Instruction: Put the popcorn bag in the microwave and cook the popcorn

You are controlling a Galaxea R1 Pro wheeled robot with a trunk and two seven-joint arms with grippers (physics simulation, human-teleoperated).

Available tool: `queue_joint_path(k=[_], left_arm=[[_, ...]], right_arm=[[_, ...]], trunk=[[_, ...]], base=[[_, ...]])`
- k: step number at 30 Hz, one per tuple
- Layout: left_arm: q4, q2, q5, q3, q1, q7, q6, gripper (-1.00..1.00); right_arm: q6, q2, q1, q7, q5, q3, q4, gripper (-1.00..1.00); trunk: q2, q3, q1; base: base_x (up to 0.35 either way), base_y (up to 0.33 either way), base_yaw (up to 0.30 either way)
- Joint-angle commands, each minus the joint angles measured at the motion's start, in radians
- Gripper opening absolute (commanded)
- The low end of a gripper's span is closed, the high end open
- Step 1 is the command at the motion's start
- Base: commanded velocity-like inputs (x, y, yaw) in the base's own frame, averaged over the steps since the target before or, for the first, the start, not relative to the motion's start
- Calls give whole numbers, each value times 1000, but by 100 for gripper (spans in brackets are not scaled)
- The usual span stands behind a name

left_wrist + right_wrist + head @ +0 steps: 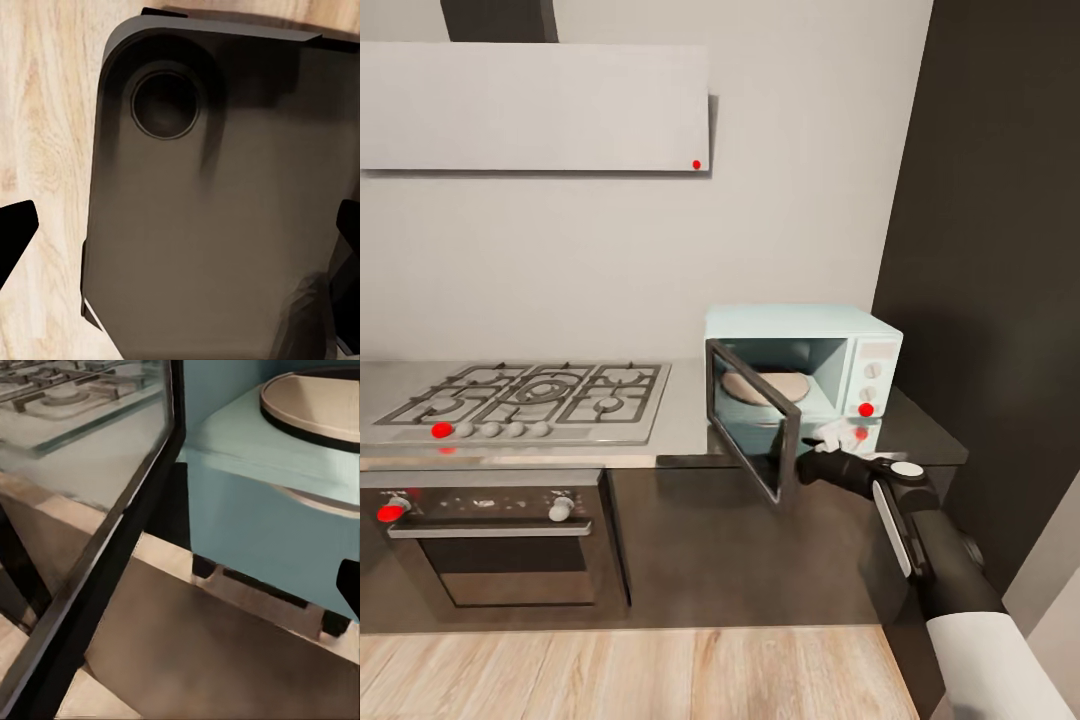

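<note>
Microwave point(860, 350) door point(755, 420) open, beside gas hob point(530, 395).

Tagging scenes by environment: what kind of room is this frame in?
A home kitchen, simulated. A steel gas hob sits in the countertop over a built-in oven, and a mint-blue microwave stands open beside it, turntable visible inside. Wood floor below.

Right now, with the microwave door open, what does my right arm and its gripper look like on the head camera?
In the head view the right arm is mostly glossy black, with a white sleeve-like segment nearest the camera. A white stripe runs along the forearm, and a round white cap sits near the wrist. The right gripper is black and blocky. In the right wrist view, one black fingertip shows at the edge.
</note>
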Motion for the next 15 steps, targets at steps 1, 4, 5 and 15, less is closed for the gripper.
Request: queue_joint_path(k=[1,4,5,15], left_arm=[[0,0,8,2,0,0,-3,100],[0,-1,7,2,0,0,-3,100],[0,-1,7,2,0,0,-2,100],[0,-1,8,3,0,1,-1,100]], right_arm=[[3,0,-1,25,9,-1,-1,100],[5,2,-1,66,18,-1,-1,100],[6,3,-1,70,19,-1,-1,100],[31,2,-1,69,21,-2,-3,100]], trunk=[[-1,-1,0],[-1,-1,0],[-1,-1,0],[-1,-1,0]], base=[[0,0,0],[0,0,0],[0,0,0],[-194,184,0]])
